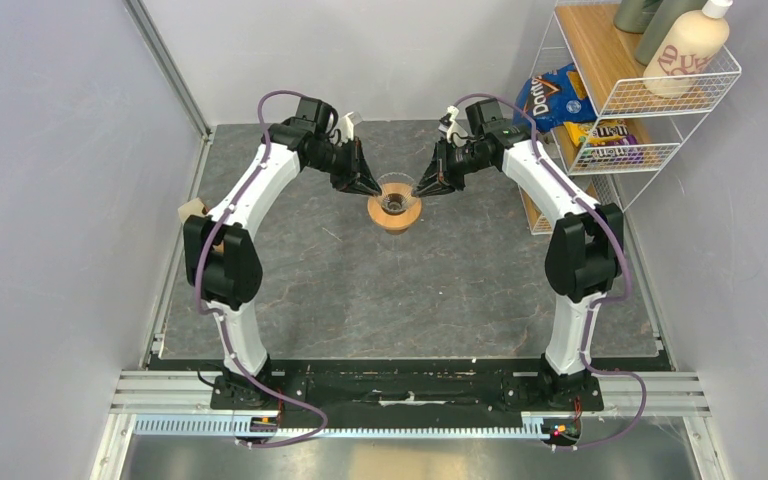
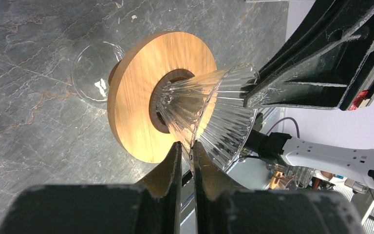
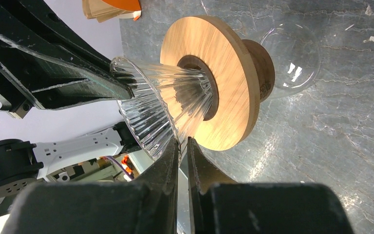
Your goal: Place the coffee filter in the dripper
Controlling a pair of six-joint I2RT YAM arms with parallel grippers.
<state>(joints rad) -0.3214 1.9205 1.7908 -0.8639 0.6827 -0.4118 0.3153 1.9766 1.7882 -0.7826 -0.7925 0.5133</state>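
Two near-shut grippers, left gripper (image 1: 368,187) and right gripper (image 1: 422,187), pinch opposite sides of the clear ribbed glass dripper (image 1: 395,215) with its wooden collar, far-centre on the counter (image 1: 410,300); the tan paper coffee filter (image 3: 95,12) lies well left, nearer the left gripper.

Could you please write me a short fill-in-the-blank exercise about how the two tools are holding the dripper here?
1. The left tool and right tool pinch the rim of the dripper from ___ sides.
2. The dripper's ring collar is made of ___.
3. The coffee filter lies beside an ___ packet.
Missing words: opposite; wood; orange.
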